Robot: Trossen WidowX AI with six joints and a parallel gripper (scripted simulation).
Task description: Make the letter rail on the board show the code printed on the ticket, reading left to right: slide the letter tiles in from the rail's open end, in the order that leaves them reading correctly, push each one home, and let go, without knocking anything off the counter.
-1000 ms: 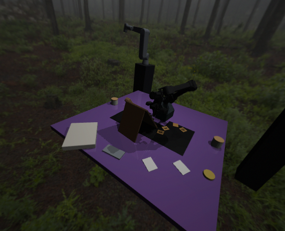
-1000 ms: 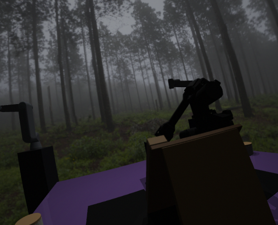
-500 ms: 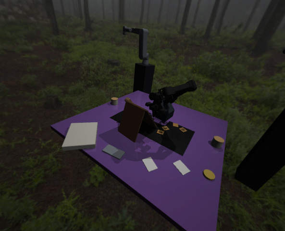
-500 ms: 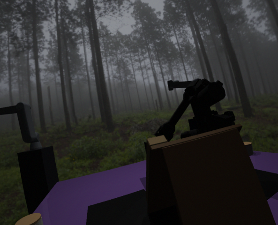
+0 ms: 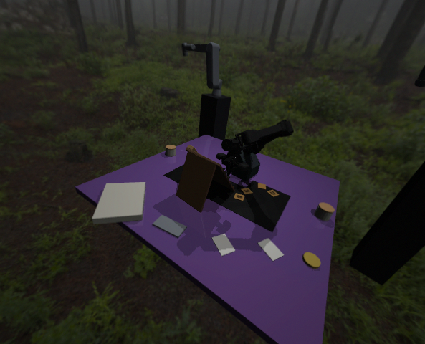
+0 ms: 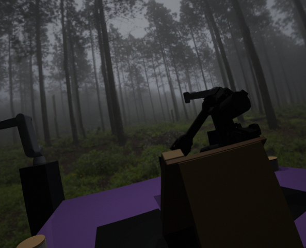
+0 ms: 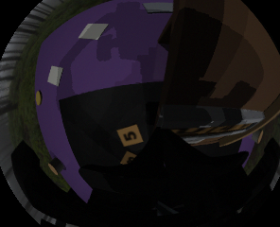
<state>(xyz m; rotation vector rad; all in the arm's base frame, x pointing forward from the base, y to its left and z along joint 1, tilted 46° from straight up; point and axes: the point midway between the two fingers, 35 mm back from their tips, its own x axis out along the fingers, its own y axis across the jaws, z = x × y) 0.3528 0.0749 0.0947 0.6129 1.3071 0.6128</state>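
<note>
The brown board [image 5: 195, 181] [image 6: 235, 192] [image 7: 220, 57] stands as a tilted easel. In the wrist view its letter rail [image 7: 187, 115] runs across the lower face, with a row of tan tiles partly visible; their characters are unreadable. My gripper [image 7: 160, 130] is shut and empty, its dark tips at the rail's near end in the wrist view; whether they touch it I cannot tell. A loose tile marked 5 [image 5: 239, 196] [image 7: 131, 135] lies on the black mat, with another tile [image 5: 246, 190] [image 7: 128, 158] beside it. Two more tiles [image 5: 261, 185] [image 5: 272, 193] lie farther along. No code is readable on any ticket.
On the purple counter [image 5: 241, 284] are a white slab [image 5: 121, 201], a grey plate [image 5: 169, 226], two white cards [image 5: 223, 244] [image 5: 270, 249], a yellow disc [image 5: 312, 259] and two cans [image 5: 170, 150] [image 5: 324, 211]. The black mat [image 5: 266, 216] extends under the board. A tan block [image 6: 173, 154] tops the board.
</note>
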